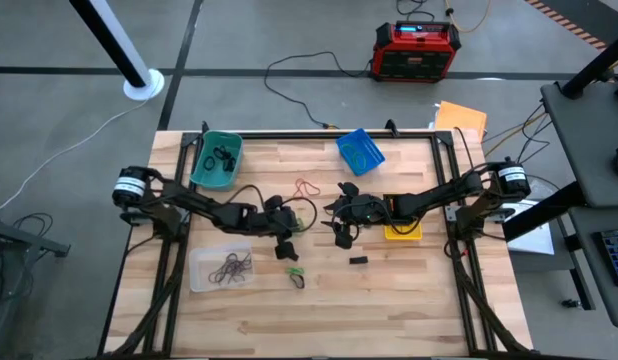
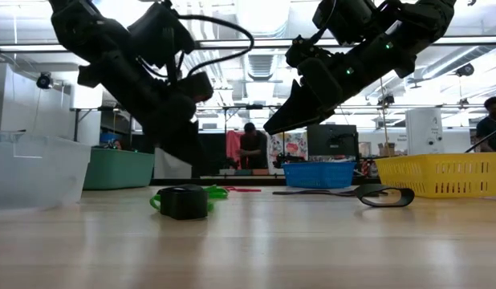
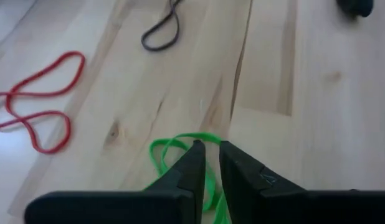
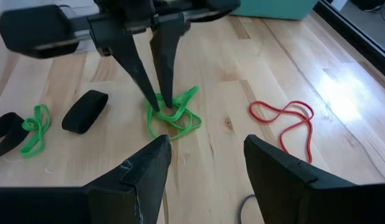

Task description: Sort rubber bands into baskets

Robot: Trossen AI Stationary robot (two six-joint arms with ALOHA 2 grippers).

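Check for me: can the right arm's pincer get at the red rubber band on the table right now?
Probably yes. The right pincer stands open, and the red rubber band lies loose on bare wood nearby. The left pincer is closing on the green rubber band beside it, apart from the red one.

Robotics lab, concrete floor, ceiling strip lights, background workstations
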